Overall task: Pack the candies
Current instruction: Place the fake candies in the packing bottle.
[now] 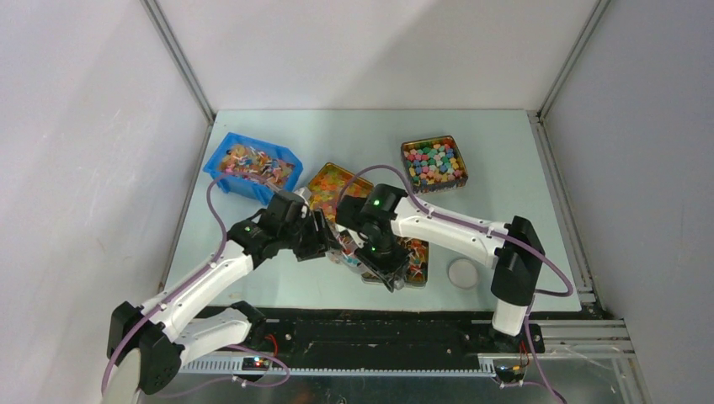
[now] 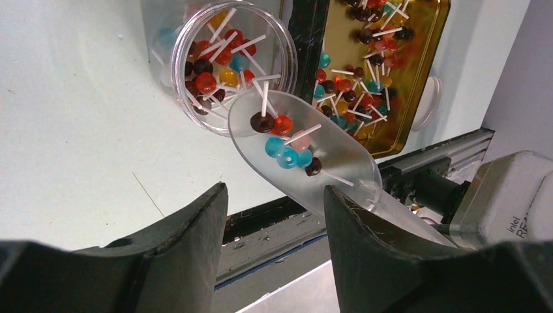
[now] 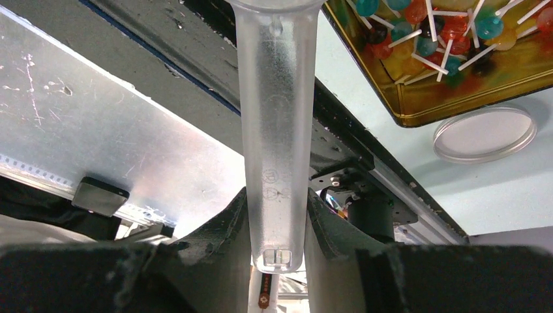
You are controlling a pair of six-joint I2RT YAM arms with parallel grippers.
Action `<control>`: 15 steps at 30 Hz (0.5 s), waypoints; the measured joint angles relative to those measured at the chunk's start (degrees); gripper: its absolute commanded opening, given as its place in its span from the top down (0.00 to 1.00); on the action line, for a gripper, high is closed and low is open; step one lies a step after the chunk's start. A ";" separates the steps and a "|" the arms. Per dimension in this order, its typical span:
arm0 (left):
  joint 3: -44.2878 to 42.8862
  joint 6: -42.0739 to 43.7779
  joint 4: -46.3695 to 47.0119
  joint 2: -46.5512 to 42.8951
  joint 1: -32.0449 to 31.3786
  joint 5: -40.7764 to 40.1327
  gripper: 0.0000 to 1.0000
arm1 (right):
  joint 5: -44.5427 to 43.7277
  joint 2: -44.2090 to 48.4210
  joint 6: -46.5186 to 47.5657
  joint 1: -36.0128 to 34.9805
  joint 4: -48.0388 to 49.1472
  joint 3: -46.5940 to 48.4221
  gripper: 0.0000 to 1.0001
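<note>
Several candies (image 2: 287, 156) are lying in the scoop (image 2: 345, 163), its long axis running straight ahead of the right claw (image 3: 276, 222), which is clenching the handle. The jar (image 2: 177, 72) mouth is sitting just beyond the tip, and the left claw (image 2: 274, 192) is hanging released.

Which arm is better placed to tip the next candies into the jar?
Right. Jaws on the right arm clamp the scoop handle; its bowl, loaded with candies, sits at the jar mouth. Jaws on the left arm stand open, holding nothing.

A pale green table (image 1: 370, 135) sits between plain white walls (image 1: 84, 168) with aluminium corner posts (image 1: 181, 63), evenly lit
</note>
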State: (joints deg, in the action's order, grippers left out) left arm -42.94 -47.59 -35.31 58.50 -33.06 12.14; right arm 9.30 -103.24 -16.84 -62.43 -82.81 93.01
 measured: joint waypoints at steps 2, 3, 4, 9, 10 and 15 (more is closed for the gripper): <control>0.02 0.00 -0.22 0.00 -0.09 -0.07 0.39 | 0.00 -0.63 0.22 0.07 -0.46 0.79 1.00; 0.02 0.00 -0.39 0.00 -0.15 -0.15 0.39 | 0.00 -0.94 0.37 0.11 -0.76 1.16 1.00; 0.02 0.00 -0.57 0.00 -0.22 -0.22 0.39 | 0.00 -1.14 0.44 0.17 -0.90 1.31 1.00; 0.00 0.00 -1.31 0.00 -0.55 -0.46 0.39 | 0.15 -1.99 0.81 0.72 -1.86 2.23 1.00; 0.02 0.00 -1.31 0.02 -0.68 -0.44 0.39 | 0.22 -2.08 0.81 0.83 -2.03 2.43 1.00; 0.15 -1.05 -0.70 0.02 -1.46 0.07 0.40 | 0.76 -2.29 0.81 1.22 -2.75 3.30 1.00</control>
State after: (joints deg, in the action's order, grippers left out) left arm -42.78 -48.64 -36.01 58.52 -34.52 12.21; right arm 10.07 -105.54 -16.03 -61.21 -85.56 96.31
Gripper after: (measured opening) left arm 0.609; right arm 0.319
